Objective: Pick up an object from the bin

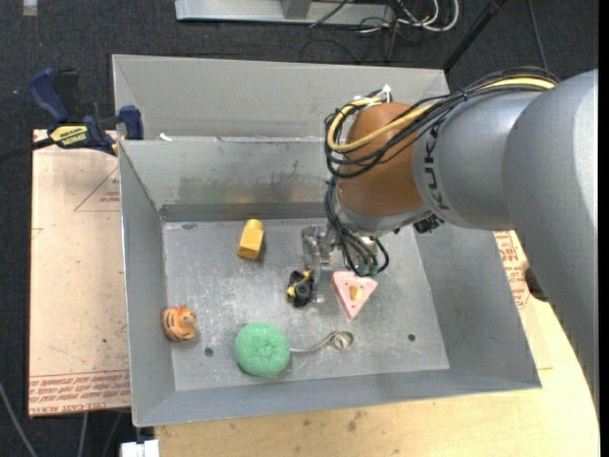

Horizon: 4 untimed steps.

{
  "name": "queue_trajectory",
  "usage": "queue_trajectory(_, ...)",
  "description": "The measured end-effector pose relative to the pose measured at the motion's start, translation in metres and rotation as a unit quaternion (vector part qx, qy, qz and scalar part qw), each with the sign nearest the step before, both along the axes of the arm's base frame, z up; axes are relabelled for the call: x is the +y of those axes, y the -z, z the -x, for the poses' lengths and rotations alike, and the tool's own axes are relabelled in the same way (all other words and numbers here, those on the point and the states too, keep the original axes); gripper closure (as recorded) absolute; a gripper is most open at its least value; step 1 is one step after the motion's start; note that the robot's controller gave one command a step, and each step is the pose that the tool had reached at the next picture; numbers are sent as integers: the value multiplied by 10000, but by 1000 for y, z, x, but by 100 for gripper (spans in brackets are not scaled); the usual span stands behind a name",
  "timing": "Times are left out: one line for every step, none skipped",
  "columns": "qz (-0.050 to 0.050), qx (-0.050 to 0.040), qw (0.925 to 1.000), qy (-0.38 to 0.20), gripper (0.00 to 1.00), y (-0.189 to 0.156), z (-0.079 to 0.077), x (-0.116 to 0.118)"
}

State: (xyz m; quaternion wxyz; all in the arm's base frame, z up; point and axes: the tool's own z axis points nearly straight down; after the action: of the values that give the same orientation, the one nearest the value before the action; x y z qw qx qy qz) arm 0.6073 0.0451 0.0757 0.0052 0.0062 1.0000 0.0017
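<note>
A small black-and-yellow thing [301, 288] is seen near the middle of the bin [419, 288] floor, just below the gripper [322, 248] in the camera view. A pink wedge [353, 296] is found just beside it, to its right. Whether the gripper is spread or closed cannot be told. Farther off, a yellow block [250, 239], a green ball [262, 349] and an orange figure [178, 323] are scattered.
</note>
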Motion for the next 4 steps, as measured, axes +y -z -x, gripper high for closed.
queue_trajectory(8,55,10000,33,100,-46,-6,-2)
queue_trajectory(8,31,10000,51,100,-60,-8,-2)
queue_trajectory(16,33,9926,-1217,100,-99,12,-5)
queue_trajectory(16,34,9926,-1217,100,-99,12,-5)
